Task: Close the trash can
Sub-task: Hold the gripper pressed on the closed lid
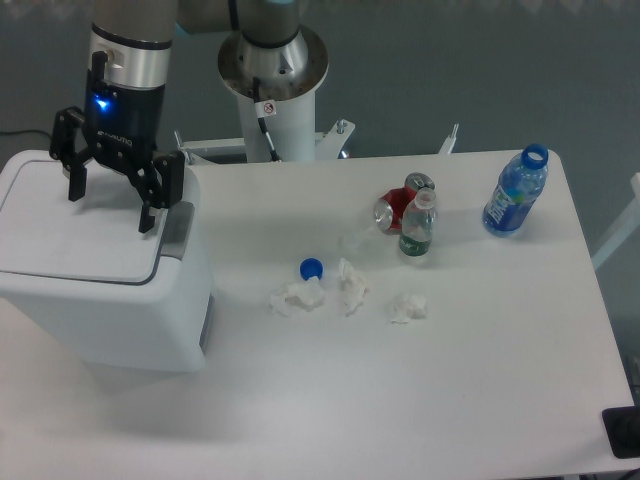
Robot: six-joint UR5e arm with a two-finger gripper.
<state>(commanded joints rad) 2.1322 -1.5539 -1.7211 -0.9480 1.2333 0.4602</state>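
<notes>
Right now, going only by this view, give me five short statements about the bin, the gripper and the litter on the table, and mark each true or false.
1. The flat lid of the large boxy white plastic trash can lies down on the bin. True.
2. The black two-finger gripper is clamped on a bottle. False: it is open, holds nothing, and is over the lid.
3. The blue plastic bottle near the table's right edge has its cap on. False: its neck is open.
4. A loose blue bottle cap lies by the crumpled white tissues. True.
5. The red drink can stands inside the bin. False: it is on the table beside the small clear bottle.
</notes>
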